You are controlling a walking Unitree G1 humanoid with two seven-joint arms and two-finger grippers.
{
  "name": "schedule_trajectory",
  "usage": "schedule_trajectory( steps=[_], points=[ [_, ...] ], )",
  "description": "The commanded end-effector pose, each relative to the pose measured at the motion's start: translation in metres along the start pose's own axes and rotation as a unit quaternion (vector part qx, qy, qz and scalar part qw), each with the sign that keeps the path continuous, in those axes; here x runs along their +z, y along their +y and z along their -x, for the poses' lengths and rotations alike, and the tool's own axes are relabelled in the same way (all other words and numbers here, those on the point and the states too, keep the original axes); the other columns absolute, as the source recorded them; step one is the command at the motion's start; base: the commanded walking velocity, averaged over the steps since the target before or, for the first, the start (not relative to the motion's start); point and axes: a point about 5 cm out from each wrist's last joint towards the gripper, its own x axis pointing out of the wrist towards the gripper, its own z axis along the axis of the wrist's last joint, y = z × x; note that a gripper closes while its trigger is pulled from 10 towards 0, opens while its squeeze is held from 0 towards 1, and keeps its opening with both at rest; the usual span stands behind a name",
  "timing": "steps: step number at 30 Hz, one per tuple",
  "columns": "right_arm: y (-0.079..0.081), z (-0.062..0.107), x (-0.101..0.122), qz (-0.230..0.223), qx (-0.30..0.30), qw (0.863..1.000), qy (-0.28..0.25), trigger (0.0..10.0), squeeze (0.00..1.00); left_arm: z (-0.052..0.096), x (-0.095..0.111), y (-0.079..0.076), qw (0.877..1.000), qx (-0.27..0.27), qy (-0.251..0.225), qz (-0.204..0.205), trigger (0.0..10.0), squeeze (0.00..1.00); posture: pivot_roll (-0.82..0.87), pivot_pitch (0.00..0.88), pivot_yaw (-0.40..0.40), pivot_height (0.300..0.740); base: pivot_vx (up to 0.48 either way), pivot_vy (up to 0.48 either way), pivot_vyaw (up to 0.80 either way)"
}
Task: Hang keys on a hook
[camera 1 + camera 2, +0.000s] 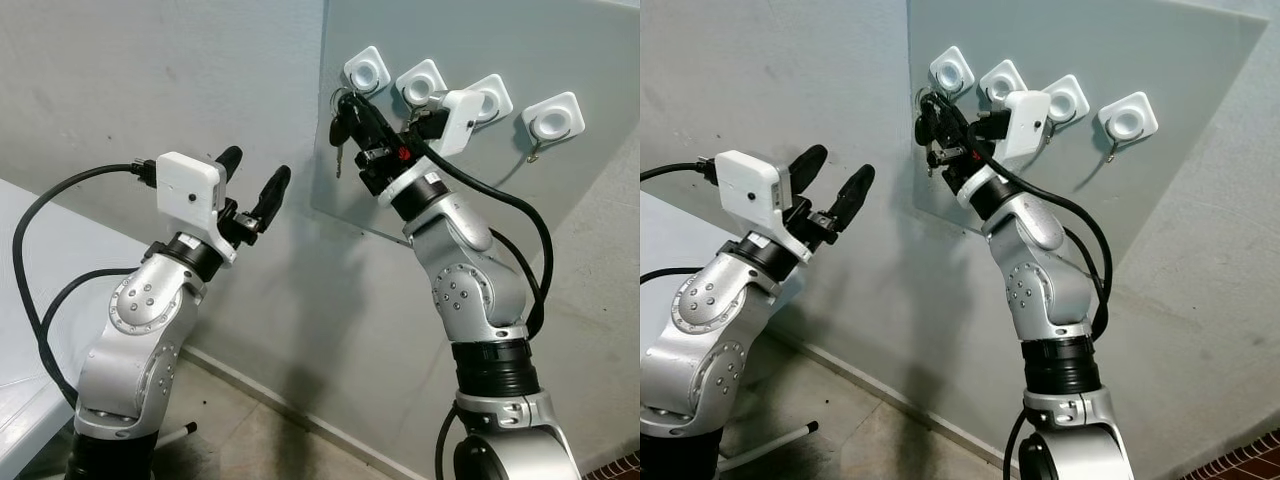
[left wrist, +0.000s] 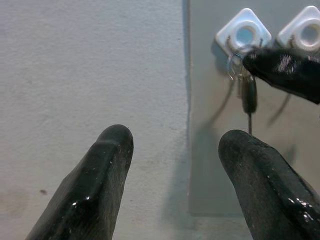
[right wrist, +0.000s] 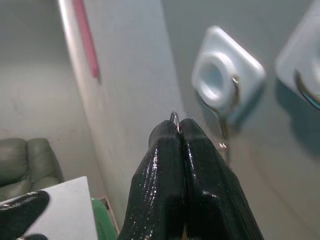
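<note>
Near the top centre of the left eye view, the right gripper [image 1: 350, 108] is reaching up to a grey panel [image 1: 560, 60] on the wall [image 1: 150, 70], its jaws clenched on the ring of the keys [image 1: 340, 128]. The keys are dangling just under the leftmost hook [image 1: 367, 70], touching or almost touching it; whether the ring is over the hook cannot be told. Three more white hooks are sitting in a row to the right, and the gripper's white camera box [image 1: 462, 118] is covering part of the third hook [image 1: 488, 98]. At the left of the frame the left gripper [image 1: 250, 180] is hovering before the bare wall, well apart from the panel, with its jaws released and holding nothing. Black cables [image 1: 40, 300] are looping beside both silver arms. At the lower left a white desk [image 1: 20, 400] edge is showing above the tiled floor [image 1: 260, 440].
</note>
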Motion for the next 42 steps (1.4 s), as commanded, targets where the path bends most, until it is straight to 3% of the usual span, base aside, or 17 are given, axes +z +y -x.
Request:
schedule_trajectory(
  steps=[1, 5, 8, 13, 14, 17, 26, 42],
  points=[
    [-0.001, -0.003, 0.004, -0.006, -0.012, 1.0, -0.002, 10.0, 0.0, 0.001, 0.004, 0.0, 1.0, 0.002, -0.004, 0.001, 10.0, 0.0, -0.05, 0.0, -0.071, 0.728, 0.0, 0.0, 0.0],
    [-0.001, -0.004, 0.004, -0.007, -0.015, 1.0, -0.001, 10.0, 0.0, 0.001, 0.004, 0.001, 1.0, 0.002, -0.004, 0.001, 10.0, 0.0, -0.05, 0.0, -0.07, 0.728, 0.0, 0.0, 0.0],
    [-0.006, -0.001, 0.0, -0.026, -0.052, 0.998, -0.004, 10.0, 0.0, 0.001, 0.004, 0.001, 1.0, 0.004, -0.003, 0.006, 10.0, 0.0, -0.05, 0.0, -0.067, 0.728, 0.0, 0.0, 0.0],
    [-0.009, 0.003, -0.003, -0.071, -0.069, 0.995, -0.008, 10.0, 0.0, 0.001, 0.004, 0.002, 1.0, 0.006, -0.002, 0.008, 10.0, 0.0, -0.06, 0.0, -0.066, 0.728, 0.0, 0.0, 0.0],
    [-0.009, 0.005, -0.004, -0.105, -0.067, 0.992, -0.018, 10.0, 0.0, 0.001, 0.004, 0.002, 1.0, 0.006, -0.001, 0.009, 10.0, 0.0, -0.06, 0.0, -0.066, 0.728, 0.0, 0.0, 0.0],
    [-0.006, 0.008, -0.002, -0.125, -0.042, 0.99, -0.04, 10.0, 0.0, 0.001, 0.004, 0.002, 1.0, 0.006, 0.0, 0.009, 10.0, 0.0, -0.06, 0.0, -0.065, 0.728, 0.0, 0.0, 0.0],
    [0.0, 0.012, 0.0, -0.121, -0.007, 0.991, -0.059, 10.0, 0.0, 0.002, 0.004, 0.002, 1.0, 0.009, 0.002, 0.01, 10.0, 0.0, -0.05, 0.0, -0.064, 0.728, 0.0, 0.0, 0.0],
    [-0.005, 0.011, -0.006, -0.127, -0.03, 0.991, -0.037, 10.0, 0.0, 0.003, 0.004, 0.002, 1.0, 0.013, 0.003, 0.014, 10.0, 0.0, -0.05, 0.0, -0.068, 0.728, 0.0, 0.0, 0.0]
  ],
)
